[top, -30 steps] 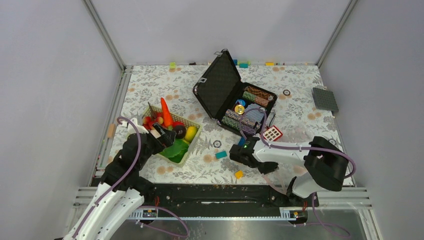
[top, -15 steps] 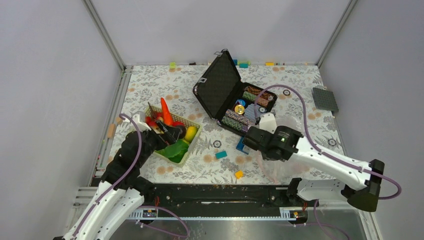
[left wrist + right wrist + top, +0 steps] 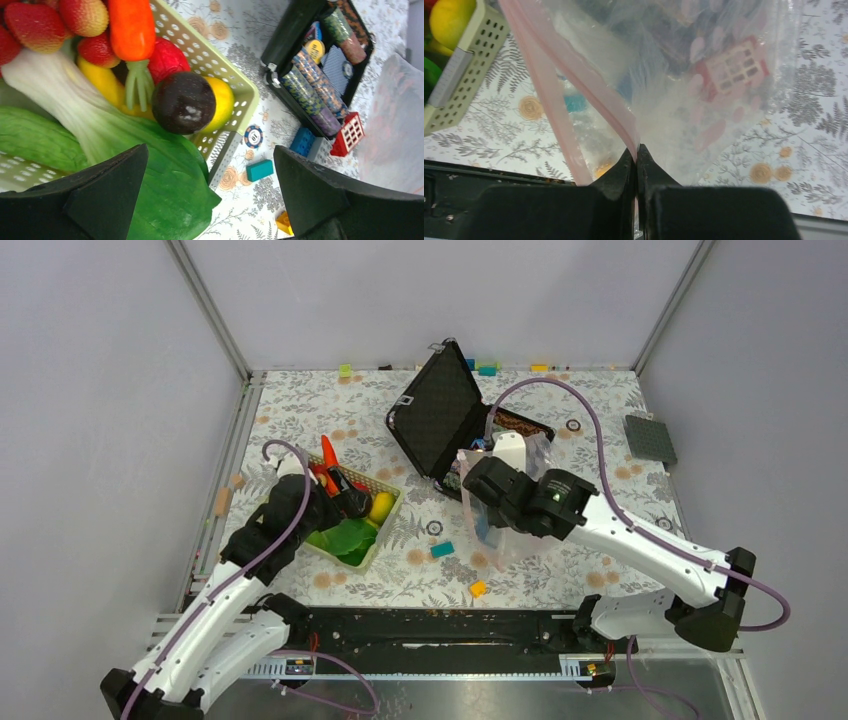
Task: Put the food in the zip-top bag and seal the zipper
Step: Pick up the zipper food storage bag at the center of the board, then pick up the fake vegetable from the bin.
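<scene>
Bag-holding step: right gripper [image 3: 636,150] is pinched tight on the zipper [image 3: 574,70], bag [image 3: 704,75] hanging just ahead. Left gripper [image 3: 210,165] gapes wide, empty, food [image 3: 183,102] just ahead in the basket [image 3: 225,75]. Next: grab food, aim for the mouth.

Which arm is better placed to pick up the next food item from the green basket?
Left. Its open left gripper hangs over the green basket, with the dark round fruit right in front of it. The right gripper is shut on the zip-top bag at its pink zipper and holds it up.
</scene>
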`<state>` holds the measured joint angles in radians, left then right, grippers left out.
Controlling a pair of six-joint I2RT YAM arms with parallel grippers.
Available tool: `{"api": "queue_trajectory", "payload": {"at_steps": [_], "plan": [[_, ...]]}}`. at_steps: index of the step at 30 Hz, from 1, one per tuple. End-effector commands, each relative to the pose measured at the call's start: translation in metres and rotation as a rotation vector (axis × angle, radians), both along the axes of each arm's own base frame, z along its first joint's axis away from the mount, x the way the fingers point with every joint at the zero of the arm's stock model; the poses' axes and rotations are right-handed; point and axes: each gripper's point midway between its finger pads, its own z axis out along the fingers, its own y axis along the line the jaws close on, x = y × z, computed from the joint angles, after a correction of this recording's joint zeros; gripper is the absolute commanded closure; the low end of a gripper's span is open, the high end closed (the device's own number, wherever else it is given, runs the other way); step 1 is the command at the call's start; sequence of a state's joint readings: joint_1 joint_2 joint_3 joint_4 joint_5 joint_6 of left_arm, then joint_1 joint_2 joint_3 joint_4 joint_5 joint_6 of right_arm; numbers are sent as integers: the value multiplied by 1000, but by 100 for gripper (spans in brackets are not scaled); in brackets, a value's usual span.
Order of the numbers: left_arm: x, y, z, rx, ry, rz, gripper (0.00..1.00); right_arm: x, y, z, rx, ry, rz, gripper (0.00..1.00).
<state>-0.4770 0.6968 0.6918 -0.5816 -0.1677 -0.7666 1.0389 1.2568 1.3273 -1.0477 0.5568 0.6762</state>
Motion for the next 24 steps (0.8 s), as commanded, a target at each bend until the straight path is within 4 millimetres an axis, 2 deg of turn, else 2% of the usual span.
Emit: {"api": "queue_trajectory", "payload": {"at_steps": [1, 4, 7, 14, 24], "plan": [[11, 11, 9, 27, 9, 100, 1, 16, 30, 2, 124, 6, 37, 100], [20, -1, 2, 20, 54, 78, 1, 22, 43, -7, 178, 39, 55, 100], [28, -11, -3, 19, 80, 48, 1, 29, 48, -12, 195, 45, 45, 100], [44, -14, -24, 77, 142, 62, 2, 37, 46, -24, 205, 36, 3, 100], [58, -9, -47, 156, 179, 106, 13, 37, 45, -43, 209, 36, -6, 100]]}}
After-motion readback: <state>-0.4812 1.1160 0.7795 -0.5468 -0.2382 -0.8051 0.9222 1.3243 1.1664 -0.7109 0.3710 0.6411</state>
